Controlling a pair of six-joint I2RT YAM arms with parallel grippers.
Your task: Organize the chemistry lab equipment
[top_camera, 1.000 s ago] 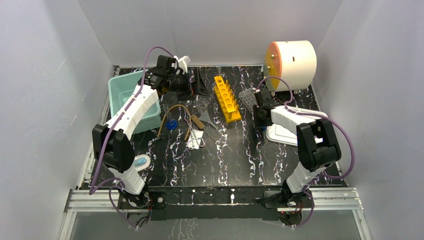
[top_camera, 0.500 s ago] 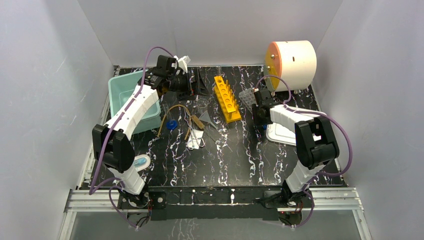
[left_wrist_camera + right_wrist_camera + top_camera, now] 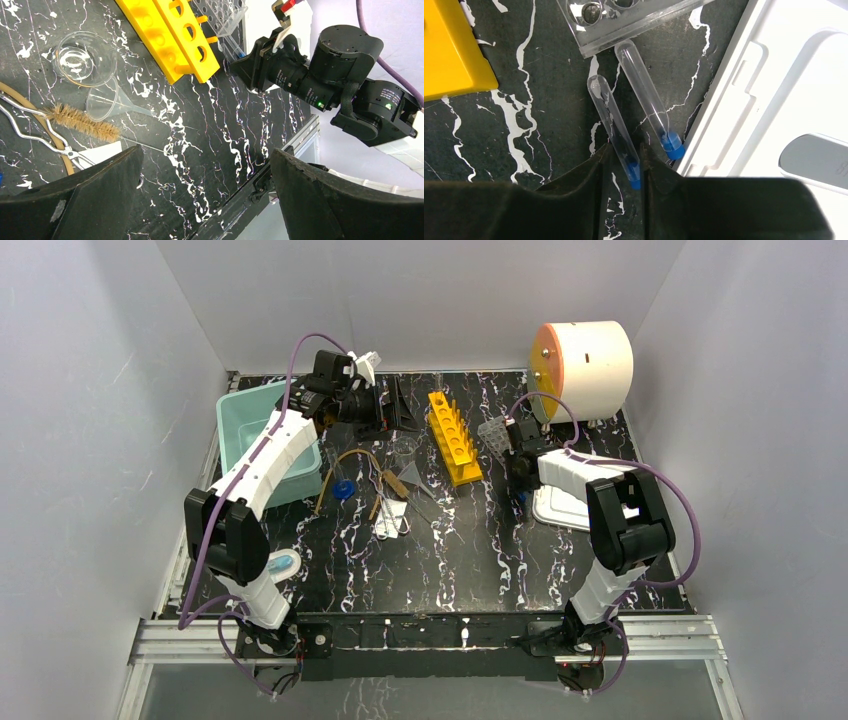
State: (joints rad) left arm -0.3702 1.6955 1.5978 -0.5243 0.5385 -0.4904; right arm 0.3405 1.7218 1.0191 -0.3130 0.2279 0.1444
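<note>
Chemistry lab equipment lies across the black marbled table: yellow rack (image 3: 453,438) at centre, clear plastic tube rack (image 3: 493,435) just to its right, beaker (image 3: 85,57), funnel (image 3: 107,100) and brush (image 3: 82,122) to its left.

Left arm: stretched along the teal bin (image 3: 250,425), wrist turned rightward. Left gripper (image 3: 205,155): jaws spread wide, empty.

Right arm: elbow folded high, wrist angled down beside the clear rack. Right gripper (image 3: 625,150): jaws narrowed around the blue-capped end of a test tube (image 3: 611,117) lying on the table. Whether they clamp it cannot be told.

near table's far edge: yellow rack (image 3: 454,437) stands; clear plastic tube rack (image 3: 494,434) just right of it | left edge: teal bin (image 3: 262,440) | far right corner: white drum (image 3: 585,358)
</note>
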